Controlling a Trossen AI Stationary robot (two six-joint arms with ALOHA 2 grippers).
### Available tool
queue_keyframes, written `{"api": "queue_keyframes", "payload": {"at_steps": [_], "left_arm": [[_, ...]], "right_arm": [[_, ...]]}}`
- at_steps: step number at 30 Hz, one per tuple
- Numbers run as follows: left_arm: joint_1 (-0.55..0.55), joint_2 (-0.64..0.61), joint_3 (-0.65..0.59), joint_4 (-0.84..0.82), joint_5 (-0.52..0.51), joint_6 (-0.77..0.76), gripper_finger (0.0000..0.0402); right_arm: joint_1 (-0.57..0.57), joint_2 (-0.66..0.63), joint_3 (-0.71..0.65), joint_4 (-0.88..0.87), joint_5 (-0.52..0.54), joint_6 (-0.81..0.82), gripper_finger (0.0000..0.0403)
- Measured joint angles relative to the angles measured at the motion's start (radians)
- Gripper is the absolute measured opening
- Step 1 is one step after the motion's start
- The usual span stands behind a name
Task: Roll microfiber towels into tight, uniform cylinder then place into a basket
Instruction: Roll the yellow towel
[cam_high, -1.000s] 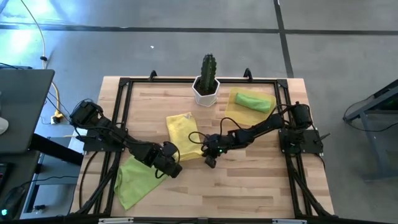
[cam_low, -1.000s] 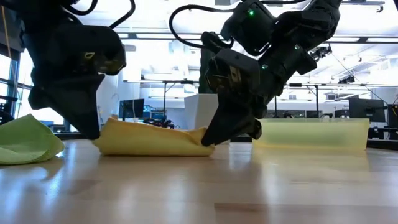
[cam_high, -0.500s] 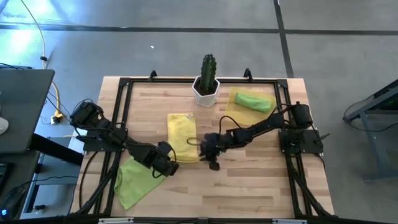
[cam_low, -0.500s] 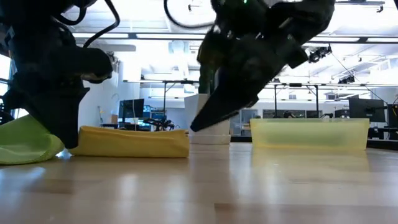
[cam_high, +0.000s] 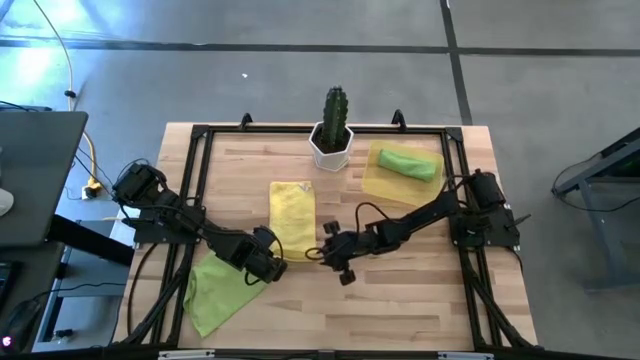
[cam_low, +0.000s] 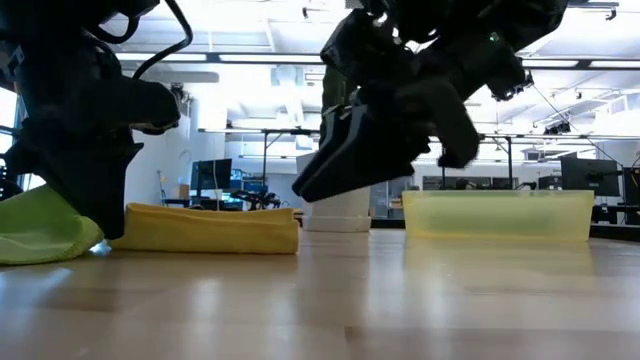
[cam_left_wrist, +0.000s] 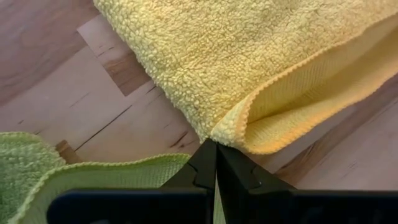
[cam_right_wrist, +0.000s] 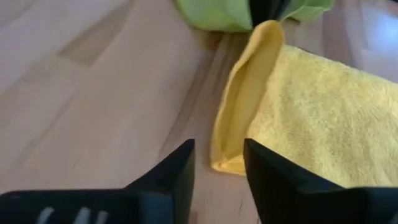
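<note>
One green roll (cam_high: 408, 163) in tray (cam_high: 374, 186) upper right; yellow towel (cam_high: 292, 215) folded mid-frame, green towel (cam_high: 214, 285) untouched; left pincer (cam_high: 272, 268) closed, right pincer (cam_high: 330, 254) parted, empty.

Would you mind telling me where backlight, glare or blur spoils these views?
Low view: bright ceiling lights leave both arms as dark silhouettes, and the table shines. Right wrist view: the yellow towel is soft. Left wrist view: the towel's pile is crisp. High view: glare on the floor, upper left.
</note>
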Motion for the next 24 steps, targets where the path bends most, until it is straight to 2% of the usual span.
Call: {"api": "queue_keyframes", "payload": {"at_steps": [7,12,19,24], "left_arm": [[0.0,0.0,0.0,0.002,0.0,0.0,0.0],[0.0,0.0,0.0,0.002,0.001,0.0,0.0],[-0.002,0.0,0.0,0.003,0.003,0.0,0.0],[-0.002,0.0,0.0,0.003,0.003,0.0,0.0]], "right_arm": [[0.0,0.038,0.0,0.009,-0.001,-0.019,0.0188],[0.0,0.068,0.0,0.013,-0.004,-0.122,0.0186],[-0.003,0.073,0.0,0.027,-0.069,-0.121,0.0181],[-0.01,0.073,0.0,0.083,-0.048,-0.121,0.0181]]}}
